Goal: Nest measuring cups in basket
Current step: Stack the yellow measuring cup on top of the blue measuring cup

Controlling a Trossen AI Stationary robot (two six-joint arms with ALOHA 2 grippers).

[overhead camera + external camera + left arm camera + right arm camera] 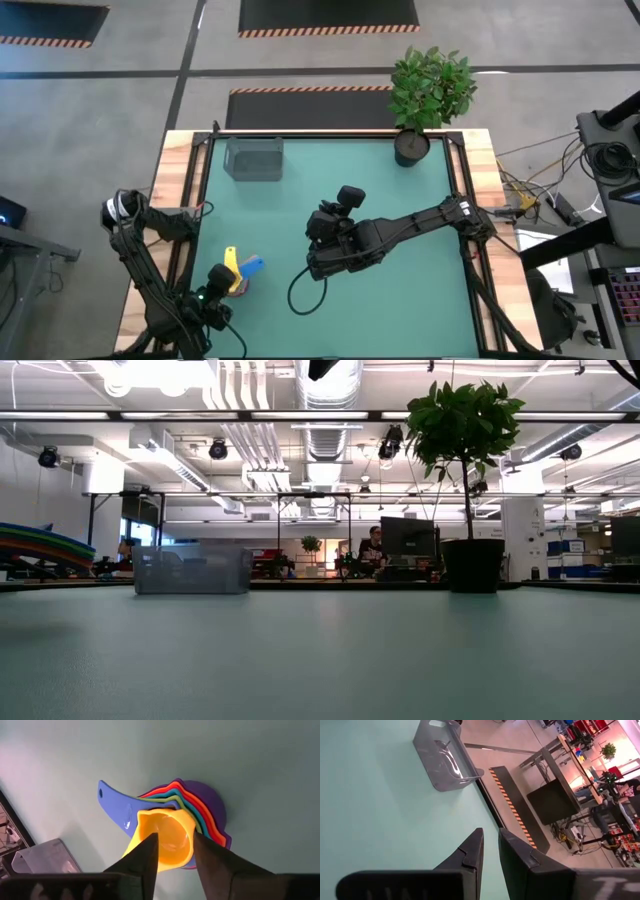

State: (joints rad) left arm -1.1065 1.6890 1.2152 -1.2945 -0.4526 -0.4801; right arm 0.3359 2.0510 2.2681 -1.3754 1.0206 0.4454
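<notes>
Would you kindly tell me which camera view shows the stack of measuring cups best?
The left wrist view: the nested measuring cups fill it, their coloured rims showing, with the left tool over the yellow cup. The high view shows only a small yellow and blue patch. The low view shows only part of the rims at its left edge, and the right wrist view shows none.

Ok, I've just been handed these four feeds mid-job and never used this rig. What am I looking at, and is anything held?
Two dark robot arms work at a green table. The overhead picture shows everything; the low one looks level across the table; the other two come from cameras on each wrist. The left gripper, at the near-left corner, is open with its fingers around the yellow cup, which tops the nested stack of measuring cups; not clamped. The right gripper hovers mid-table, holding nothing, fingers nearly together. The grey basket sits empty at the far edge, the potted plant at the far-right corner.
</notes>
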